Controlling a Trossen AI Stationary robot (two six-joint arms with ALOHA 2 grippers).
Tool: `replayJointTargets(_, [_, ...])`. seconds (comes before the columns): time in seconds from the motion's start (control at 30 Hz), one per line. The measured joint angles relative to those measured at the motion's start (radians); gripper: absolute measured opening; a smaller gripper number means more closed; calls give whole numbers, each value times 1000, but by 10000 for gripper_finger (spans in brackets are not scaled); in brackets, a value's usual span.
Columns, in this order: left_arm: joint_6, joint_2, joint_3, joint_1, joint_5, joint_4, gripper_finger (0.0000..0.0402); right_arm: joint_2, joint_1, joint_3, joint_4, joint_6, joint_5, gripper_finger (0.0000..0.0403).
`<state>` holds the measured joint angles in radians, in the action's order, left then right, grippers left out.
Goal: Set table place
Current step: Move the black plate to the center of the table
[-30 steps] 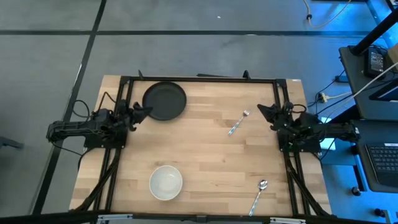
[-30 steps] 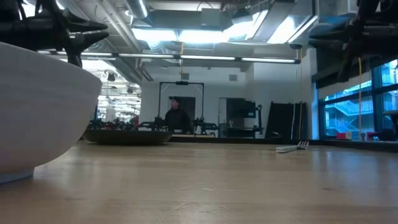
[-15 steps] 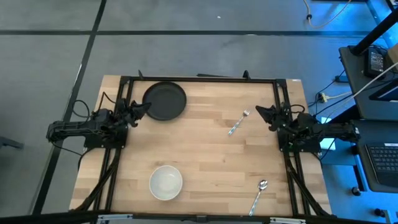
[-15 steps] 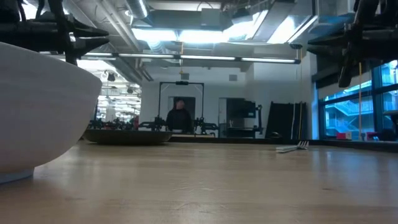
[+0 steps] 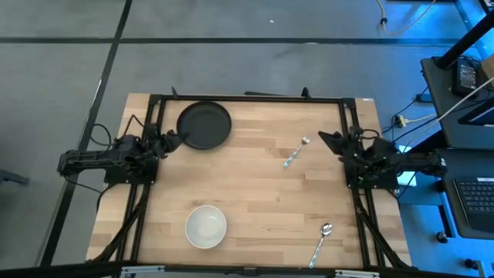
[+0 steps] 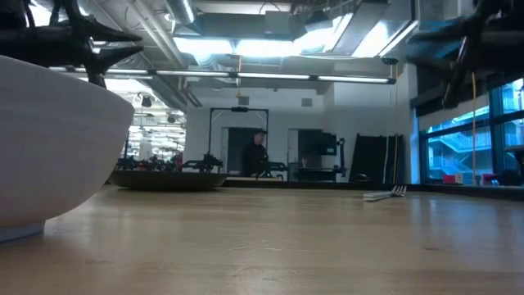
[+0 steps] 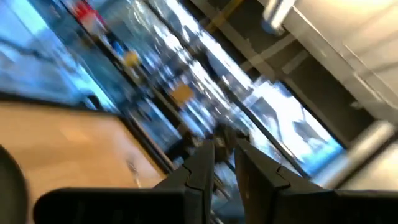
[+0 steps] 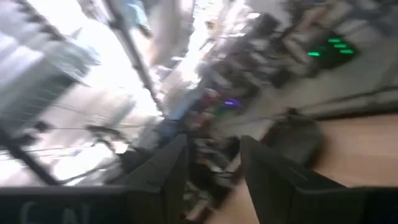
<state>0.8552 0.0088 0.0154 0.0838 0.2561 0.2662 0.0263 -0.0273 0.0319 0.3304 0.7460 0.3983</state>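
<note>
A: Where do the arms stand?

B: The left pincer (image 5: 176,139) sits at the left edge of the worktop (image 5: 255,193), just beside the rim of a black plate (image 5: 204,125) in the far left corner. The high view does not show whether they touch. Its wrist view shows the two dark fingers (image 7: 205,168) with only a narrow slit between them, nearly pressed together, holding nothing.

A: And the other arm?

B: The right pincer (image 5: 328,140) is at the right edge, its tip pointing inward over the wood. Its fingers (image 8: 168,174) stand spread, a clear gap between them, with nothing in it.

A: What lies on the worktop?

B: A white bowl (image 5: 206,226) near the front, left of centre; in the low view it fills the left side, very close to the camera. A fork (image 5: 295,153) lies on a slant right of centre, near the right pincer but apart from it. A spoon (image 5: 321,242) lies at the near right corner, well apart from the bowl.

A: Anything beyond the worktop?

B: In the low view a person (image 6: 255,154) stands far off in the room behind.
</note>
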Motion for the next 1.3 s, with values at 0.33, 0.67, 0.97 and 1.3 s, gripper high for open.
replayJointTargets(0.33, [24,161,219,1,-124,-273,57,159,0,319,-126,-172,-79,134])
replayJointTargets(0.67, [-105,564,623,1,-144,-638,57,525,0,608,-204,-357,-77,156])
replayJointTargets(0.97, [-117,958,902,1,-154,-909,57,760,1,765,-200,-477,29,156])
replayJointTargets(1.3, [-186,1266,937,79,-162,-908,57,906,1,799,-202,-495,28,156])
